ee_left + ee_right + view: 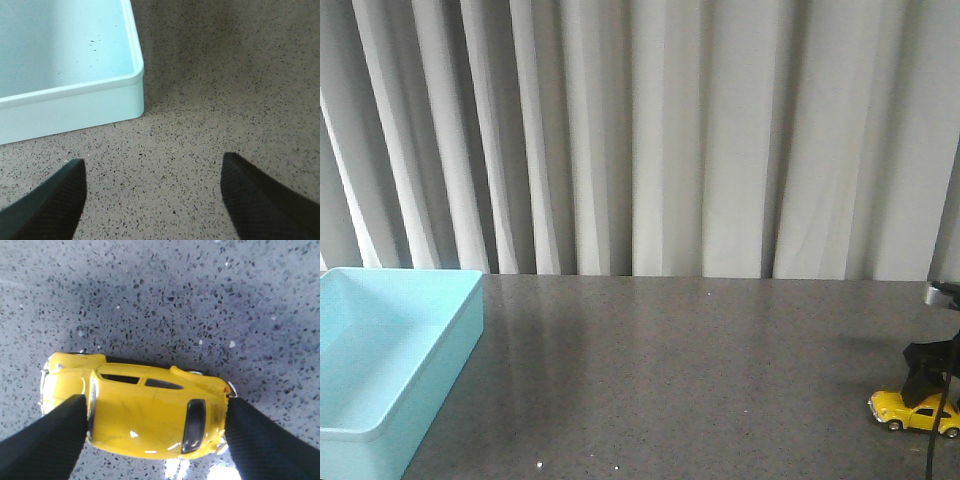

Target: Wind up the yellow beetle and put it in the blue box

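Black, finely ribbed fingers of the right gripper fill the near edge of the right wrist view, one at each end of the yellow beetle. One pad overlaps the car's rounded end by its silver bumper and the other meets the opposite end, so the jaws look closed along the toy's length, though firm contact at both pads cannot be told for certain. In the front view this gripper hangs from above at the far right edge of the table, directly over the car, which stands on its wheels on the tabletop, well apart from the blue box.

One toy car is in sight: glossy yellow, dome-shaped, with dark slit windows and silver wheels.

The left gripper points down at bare table near one rounded corner of the box. Its two dark, textured fingers stand wide apart with nothing between them.

One box is in sight: a pale turquoise plastic bin with smooth walls and a rolled rim, open at the top, a few dark specks on its floor. The table is grey speckled stone-like material. Behind the table hangs a pleated grey-white curtain.
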`<state>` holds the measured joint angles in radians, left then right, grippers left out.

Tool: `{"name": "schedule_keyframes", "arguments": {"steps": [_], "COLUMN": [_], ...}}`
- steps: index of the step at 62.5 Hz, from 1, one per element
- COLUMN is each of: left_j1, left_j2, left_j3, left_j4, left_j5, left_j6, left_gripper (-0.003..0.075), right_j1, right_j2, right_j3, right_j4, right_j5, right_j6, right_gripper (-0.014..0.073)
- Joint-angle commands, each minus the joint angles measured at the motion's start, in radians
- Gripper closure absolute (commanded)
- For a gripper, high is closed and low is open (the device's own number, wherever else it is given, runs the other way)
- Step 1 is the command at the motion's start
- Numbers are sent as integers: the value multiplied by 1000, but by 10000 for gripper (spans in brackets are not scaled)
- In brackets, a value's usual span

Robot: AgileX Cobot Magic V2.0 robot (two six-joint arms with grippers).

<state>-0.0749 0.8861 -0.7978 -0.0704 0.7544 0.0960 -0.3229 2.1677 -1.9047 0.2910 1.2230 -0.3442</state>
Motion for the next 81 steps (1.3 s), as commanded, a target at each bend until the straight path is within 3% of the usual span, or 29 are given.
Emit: {"name": "schedule_keyframes", "arguments": {"steps": [1,18,35,60,81], "left_j1": [-6,-6,-6,-6,-6], "left_j2": [-4,-4,-4,-4,-4], "left_j3": [-30,-30,-30,-30,-30], "left_j4": [-9,-6,-5,-7,-6], "left_j5": [-54,-62,-61,-65,-79], "left_j6": [-3,-3,-3,-3,4], "left_gripper": [185,185,185,185,185], "right_j1": [-9,0,122,389,433], "right_j2": [-78,-243,-420,-869,-1185], "right_j3": [-20,-17,23,635,1012], "right_j4": [35,97,-2,-20,-22], "right_j5": [-28,7,-36,-394,-444], "right_j6": [-37,-20,119,178,201], "right_gripper": [33,33,36,96,104]}}
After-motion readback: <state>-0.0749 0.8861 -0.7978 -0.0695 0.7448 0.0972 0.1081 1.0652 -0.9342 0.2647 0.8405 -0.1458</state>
